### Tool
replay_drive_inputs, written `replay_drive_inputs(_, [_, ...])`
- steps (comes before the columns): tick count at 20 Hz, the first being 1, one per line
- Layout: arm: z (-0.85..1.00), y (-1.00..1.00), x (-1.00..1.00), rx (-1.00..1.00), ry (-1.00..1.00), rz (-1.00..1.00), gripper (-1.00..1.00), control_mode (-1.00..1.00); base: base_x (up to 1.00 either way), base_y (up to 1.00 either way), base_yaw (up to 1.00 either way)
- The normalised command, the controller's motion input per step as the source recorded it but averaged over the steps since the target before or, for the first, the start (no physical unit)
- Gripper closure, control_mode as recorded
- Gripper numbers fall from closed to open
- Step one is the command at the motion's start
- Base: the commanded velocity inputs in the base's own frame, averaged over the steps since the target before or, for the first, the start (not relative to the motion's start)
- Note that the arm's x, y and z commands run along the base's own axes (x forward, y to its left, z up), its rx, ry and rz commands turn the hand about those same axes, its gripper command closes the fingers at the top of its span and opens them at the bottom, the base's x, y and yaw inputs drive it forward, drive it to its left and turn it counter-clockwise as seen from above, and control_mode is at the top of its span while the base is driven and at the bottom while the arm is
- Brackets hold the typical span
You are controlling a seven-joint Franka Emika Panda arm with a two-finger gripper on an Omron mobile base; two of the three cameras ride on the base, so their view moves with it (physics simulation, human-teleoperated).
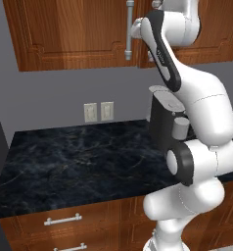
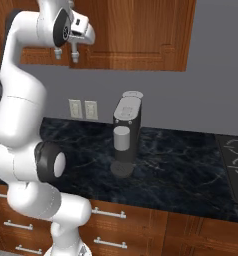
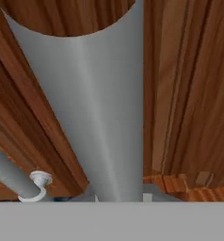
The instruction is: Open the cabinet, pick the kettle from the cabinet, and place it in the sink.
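Note:
The cabinet (image 1: 69, 29) hangs on the wall above the counter, both reddish-brown doors closed. My gripper (image 1: 132, 28) is raised to the seam between the doors and is shut on the right door's vertical silver handle (image 1: 129, 34). In the hand view that handle (image 3: 100, 117) runs up the middle, very close, with door panels on both sides. The lower end of a second handle (image 3: 20, 181) shows at the bottom left. The kettle is hidden behind the closed doors. The sink is out of view.
A black marble counter (image 1: 79, 157) runs below, with drawers (image 1: 64, 220) under it. A dark coffee machine (image 2: 127, 130) with a grey spout (image 2: 122, 137) stands on it near my arm. Two wall outlets (image 1: 99, 112) sit behind. A cooktop (image 2: 236, 155) lies at the far right.

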Motion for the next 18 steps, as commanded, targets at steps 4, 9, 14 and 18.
replay_drive_inputs(4, [-0.04, 0.03, -0.53, 0.08, -0.01, 0.05, 1.00, -1.00, 0.00, 0.00, 0.00])
replay_drive_inputs(9, [-0.06, 0.00, -0.64, 0.06, -0.09, 0.12, 1.00, -1.00, 0.00, 0.00, 0.00])
replay_drive_inputs(14, [-0.05, -0.02, -0.70, 0.06, -0.12, 0.18, 1.00, -1.00, 0.00, 0.00, 0.00])
replay_drive_inputs(18, [-0.03, -0.05, -0.69, 0.06, -0.08, 0.19, 1.00, -1.00, 0.00, 0.00, 0.00])
